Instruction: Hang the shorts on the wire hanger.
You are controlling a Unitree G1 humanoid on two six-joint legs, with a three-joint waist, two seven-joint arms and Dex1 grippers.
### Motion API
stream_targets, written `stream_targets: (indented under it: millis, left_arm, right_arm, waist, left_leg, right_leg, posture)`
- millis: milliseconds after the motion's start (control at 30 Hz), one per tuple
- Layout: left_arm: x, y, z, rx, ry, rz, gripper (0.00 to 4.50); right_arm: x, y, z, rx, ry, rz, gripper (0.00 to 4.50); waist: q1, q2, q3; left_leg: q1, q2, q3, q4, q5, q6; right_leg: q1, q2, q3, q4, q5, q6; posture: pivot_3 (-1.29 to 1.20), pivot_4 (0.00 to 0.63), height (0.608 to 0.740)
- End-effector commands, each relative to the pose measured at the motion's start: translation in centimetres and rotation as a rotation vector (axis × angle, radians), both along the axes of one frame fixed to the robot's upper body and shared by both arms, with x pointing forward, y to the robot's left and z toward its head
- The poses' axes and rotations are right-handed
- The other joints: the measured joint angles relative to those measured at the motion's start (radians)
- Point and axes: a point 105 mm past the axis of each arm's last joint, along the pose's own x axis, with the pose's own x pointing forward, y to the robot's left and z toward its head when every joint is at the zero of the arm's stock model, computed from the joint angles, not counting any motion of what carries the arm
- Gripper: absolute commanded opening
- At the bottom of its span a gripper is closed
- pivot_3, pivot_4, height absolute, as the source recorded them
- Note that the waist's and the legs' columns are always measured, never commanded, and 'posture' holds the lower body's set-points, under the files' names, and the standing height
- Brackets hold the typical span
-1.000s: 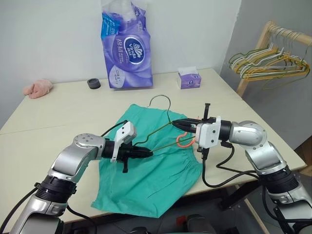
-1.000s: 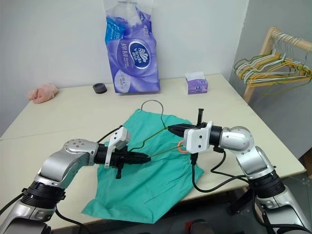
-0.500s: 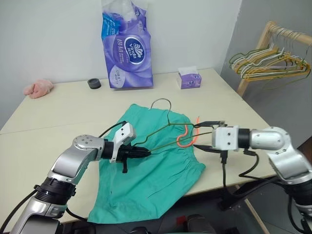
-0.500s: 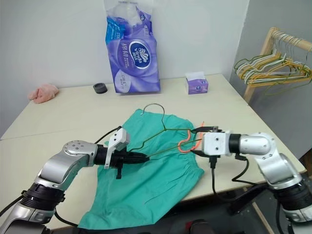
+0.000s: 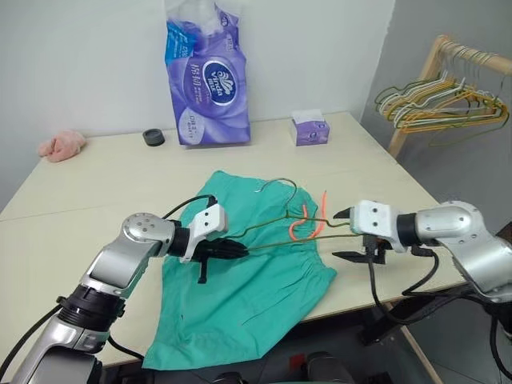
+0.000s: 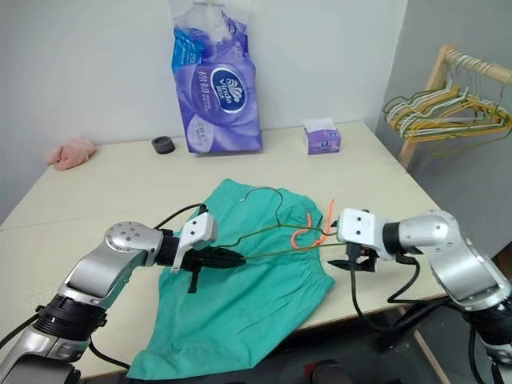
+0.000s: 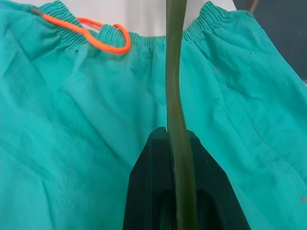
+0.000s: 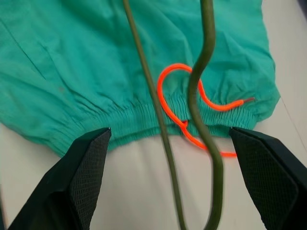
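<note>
- Teal shorts (image 5: pixel 240 280) lie beneath my left gripper (image 5: pixel 237 250), clamped on the wire hanger (image 5: pixel 280 228).
- My right gripper (image 5: pixel 346 234) gapes empty; best regrip the hanger's near end squarely.

Wire hanger (image 5: pixel 280 228) above shorts (image 5: pixel 248 280), between left and right grippers.

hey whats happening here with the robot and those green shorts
The robot is working on getting the teal shorts onto the wire hanger. Its left tool is shut on one end of the hanger, holding it above the shorts, which lie flat on the table. The right tool is open at the hanger's other end, by the waistband and orange drawstring, gripping nothing. The shorts aren't on the hanger yet.
</note>
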Motion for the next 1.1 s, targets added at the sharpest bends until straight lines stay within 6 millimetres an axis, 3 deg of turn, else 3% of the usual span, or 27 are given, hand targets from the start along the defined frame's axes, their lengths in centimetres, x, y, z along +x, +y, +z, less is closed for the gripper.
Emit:
stream_targets:
  millis: [33, 433, 600, 833, 1000, 1100]
  left_arm:
    - [0.0, -0.4, 0.8, 0.009, -0.050, -0.040, 0.00]
    - [0.0, -0.5, 0.0, 0.030, -0.072, -0.041, 0.00]
    - [0.5, -0.5, -0.3, 0.020, -0.077, -0.001, 0.00]
    - [3.3, 0.4, 1.8, -0.152, -0.130, 0.226, 1.72]
    - [5.7, 4.1, 4.0, -0.333, -0.096, 0.506, 1.72]
    - [5.2, 5.9, 4.3, -0.386, -0.035, 0.560, 1.72]
  right_arm:
    - [0.6, 0.5, 0.3, -0.041, -0.021, 0.028, 3.82]
    - [-0.7, 1.7, 0.2, -0.083, 0.089, 0.112, 0.02]
    - [-0.9, 1.7, 0.1, -0.076, 0.104, 0.105, 0.02]
    - [-1.1, 0.2, 0.0, -0.017, 0.151, 0.000, 0.00]
    - [-1.7, -2.2, -0.1, 0.069, 0.198, -0.169, 0.00]
    - [-2.7, -3.9, -0.5, 0.192, 0.275, -0.333, 0.00]
  waist:
    - [-0.001, 0.000, 0.000]
    - [0.001, 0.000, 0.000]
    - [0.002, 0.000, 0.000]
    - [0.007, -0.001, 0.000]
    - [0.007, -0.001, 0.000]
    - [0.007, -0.002, 0.000]
  left_leg:
    - [0.000, 0.000, 0.000, 0.000, 0.000, 0.000]
    - [0.000, 0.000, -0.001, 0.000, 0.000, 0.000]
    - [0.000, 0.000, -0.001, 0.000, 0.000, 0.000]
    - [-0.001, 0.000, -0.002, 0.001, 0.000, 0.000]
    - [-0.001, 0.000, -0.003, 0.001, 0.000, 0.000]
    - [-0.001, 0.000, -0.003, 0.001, 0.000, 0.000]
  right_leg:
    - [0.000, 0.000, 0.000, 0.000, 0.000, 0.000]
    - [0.000, 0.000, 0.000, 0.000, 0.000, 0.000]
    - [0.000, 0.000, 0.000, 0.000, 0.000, 0.000]
    - [0.000, -0.001, 0.000, 0.000, 0.000, 0.000]
    - [0.000, -0.001, -0.001, 0.000, 0.000, 0.000]
    - [0.000, -0.001, -0.001, 0.000, 0.000, 0.000]
  posture:
    - [-0.21, 0.000, 0.740]
    - [-0.20, 0.000, 0.740]
    - [-0.19, 0.000, 0.740]
    - [-0.20, 0.000, 0.740]
    - [-0.20, 0.000, 0.740]
    - [-0.21, 0.000, 0.740]
